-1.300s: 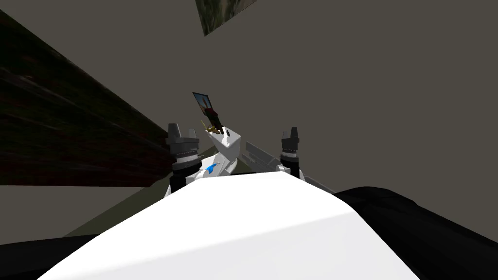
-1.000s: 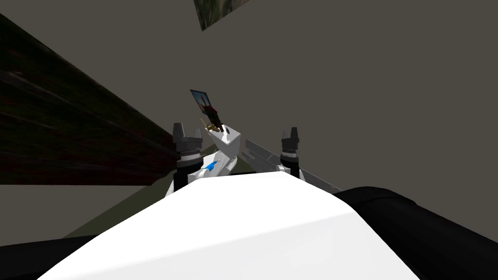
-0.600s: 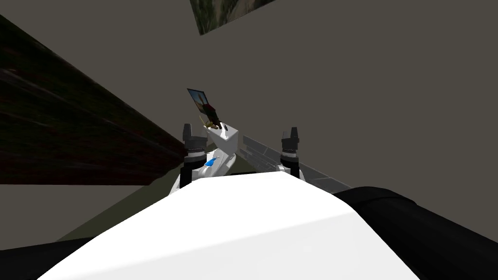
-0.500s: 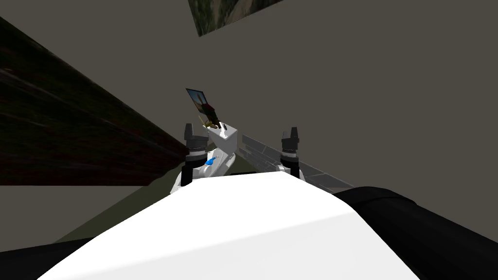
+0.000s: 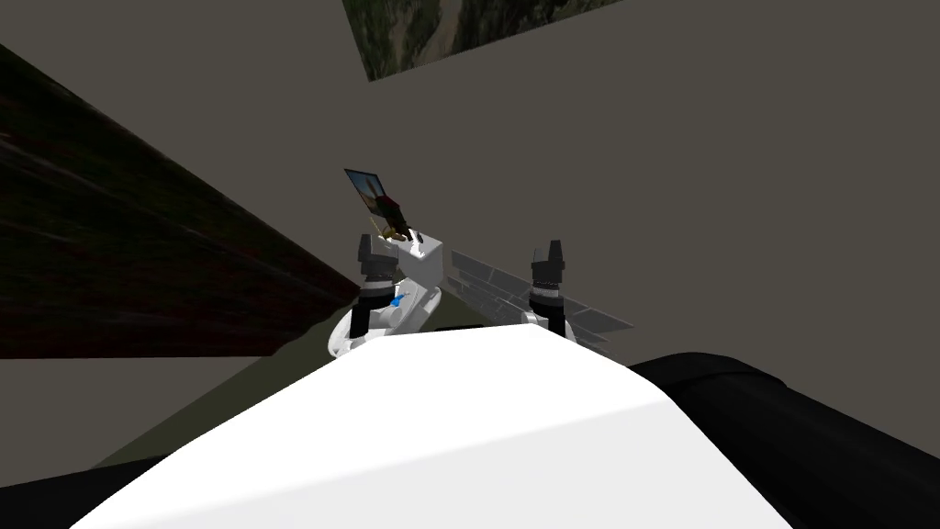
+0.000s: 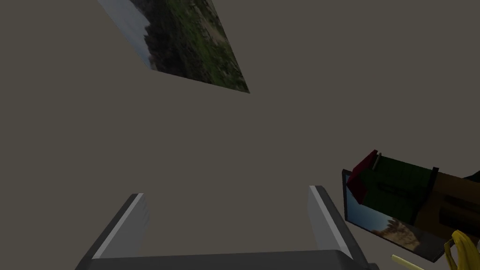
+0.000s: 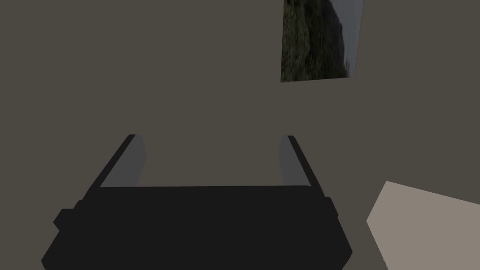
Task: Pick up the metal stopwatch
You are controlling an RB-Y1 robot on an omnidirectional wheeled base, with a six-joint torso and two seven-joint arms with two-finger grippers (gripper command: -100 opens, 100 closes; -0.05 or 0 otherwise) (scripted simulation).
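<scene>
Change noted: on the head view our left gripper [image 6: 226, 192] has come inward, from well apart from the white stand [image 5: 430, 268] to just beside it. Our whole view has also swung a little, so more of the wall painting [image 5: 459, 32] is exposed. We judge this an approach still under way; no reach toward the stand's top has begun.

Left gripper: fingers spread, nothing between them. Right gripper [image 7: 211, 137]: likewise spread and empty, held at our right.

Stopwatch: not positively identified. A small dark speck [image 5: 419, 238] on the stand's top may be it, but it is too small to confirm.

Count:
- Grippers: two.
- White stand: one.
- On the stand: one framed photo [image 5: 364, 186], one dark box [image 5: 395, 216], two yellow items [image 5: 395, 236], one speck.
- Wall painting: one.
</scene>
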